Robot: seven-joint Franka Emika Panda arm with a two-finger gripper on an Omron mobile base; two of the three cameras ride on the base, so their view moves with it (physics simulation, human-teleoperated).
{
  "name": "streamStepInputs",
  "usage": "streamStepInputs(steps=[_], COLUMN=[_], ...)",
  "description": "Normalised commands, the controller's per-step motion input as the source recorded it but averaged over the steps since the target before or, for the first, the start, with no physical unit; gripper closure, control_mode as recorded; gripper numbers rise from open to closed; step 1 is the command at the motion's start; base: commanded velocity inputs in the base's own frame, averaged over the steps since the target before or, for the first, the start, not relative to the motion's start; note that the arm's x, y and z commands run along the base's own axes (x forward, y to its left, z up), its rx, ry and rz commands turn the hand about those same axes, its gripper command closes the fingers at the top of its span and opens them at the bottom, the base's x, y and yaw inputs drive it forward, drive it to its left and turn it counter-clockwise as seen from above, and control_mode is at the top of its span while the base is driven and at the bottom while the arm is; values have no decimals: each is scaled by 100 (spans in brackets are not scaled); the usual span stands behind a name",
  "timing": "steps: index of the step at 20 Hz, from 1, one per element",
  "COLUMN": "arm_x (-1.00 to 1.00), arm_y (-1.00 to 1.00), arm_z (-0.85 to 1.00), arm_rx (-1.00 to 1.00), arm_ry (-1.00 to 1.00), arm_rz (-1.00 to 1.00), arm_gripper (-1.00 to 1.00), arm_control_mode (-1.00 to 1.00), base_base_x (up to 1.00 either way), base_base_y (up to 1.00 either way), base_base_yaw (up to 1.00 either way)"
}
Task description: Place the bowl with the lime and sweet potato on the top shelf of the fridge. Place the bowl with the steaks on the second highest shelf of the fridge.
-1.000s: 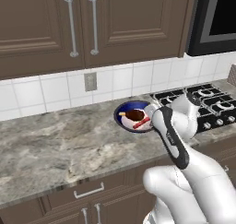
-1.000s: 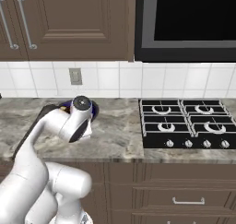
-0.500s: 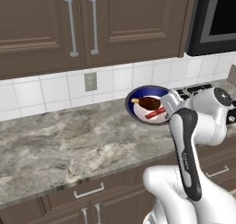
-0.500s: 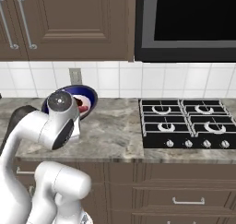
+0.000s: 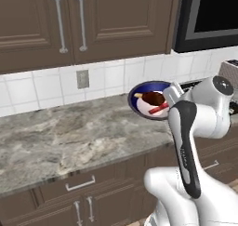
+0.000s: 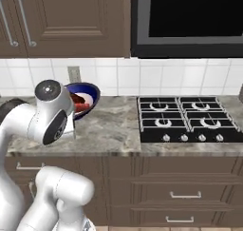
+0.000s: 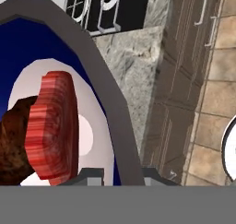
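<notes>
The robot is on the second part of the job: it carries the bowl (image 5: pixel 151 101) with the steaks (image 7: pixel 48 133), lifted above the counter (image 5: pixel 69 132) and tipped toward its own body. The gripper (image 7: pixel 117 174) pinches the bowl's grey rim, one fingertip (image 7: pixel 90 176) inside the wall and the other outside, the rim running straight up from between them in the hand view. The steaks, one red-pink slab and one dark brown piece, lie just left of the fingers against the bowl's white bottom. Beyond the rim, the stove (image 6: pixel 190 123) sits on the far side, with the cabinet fronts (image 7: pixel 184 80) and tiled floor past it.

The fridge is not among the things shown, so the bowl is judged to be in transit. The next move calls for turning the base toward the fridge, levelling the bowl so the meat does not slide, then reaching for the second highest shelf.
</notes>
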Motion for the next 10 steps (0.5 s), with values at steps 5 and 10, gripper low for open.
streamStepInputs(steps=[5,10], arm_x=[0,0], arm_y=[0,0], arm_z=[0,0], arm_rx=[0,0], arm_ry=[0,0], arm_rz=[0,0], arm_gripper=[100,100], arm_control_mode=[100,100], base_base_x=[-100,-35], base_base_y=[-100,-100], base_base_yaw=[-30,-55])
